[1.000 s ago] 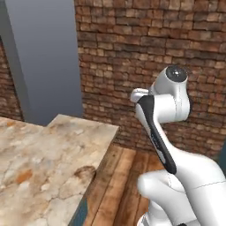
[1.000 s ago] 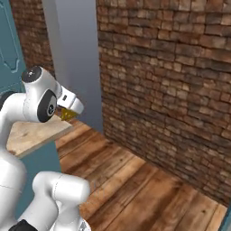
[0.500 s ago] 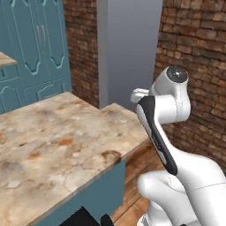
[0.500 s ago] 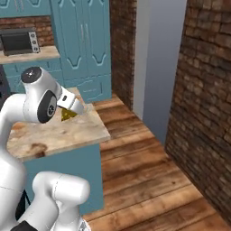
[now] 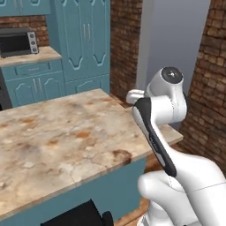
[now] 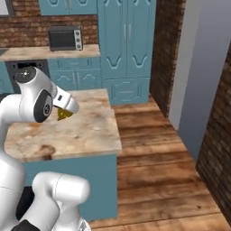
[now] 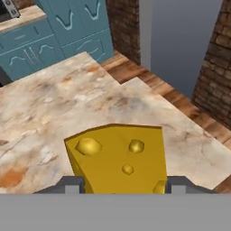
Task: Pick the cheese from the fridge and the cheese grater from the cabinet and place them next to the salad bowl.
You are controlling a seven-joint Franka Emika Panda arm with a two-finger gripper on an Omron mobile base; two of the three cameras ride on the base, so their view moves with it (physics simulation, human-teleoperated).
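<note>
Yellow cheese (image 7: 121,158) clamped between the gripper (image 7: 124,184) jaws, held above the marble counter (image 7: 54,108); microwave (image 6: 65,39) behind.

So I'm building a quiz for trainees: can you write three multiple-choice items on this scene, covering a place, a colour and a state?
1. Where is the black-fronted microwave?
A. on the far counter
B. on the floor
C. on the island

2. What colour are the tall cabinet doors?
A. white
B. red
C. teal-blue

3. What is the tool doing?
A. hanging empty
B. gripping the yellow holed cheese wedge
C. holding a bowl

A: it sits on the back counter. C: the doors are teal. B: the wedge sits between the fingertips.
</note>
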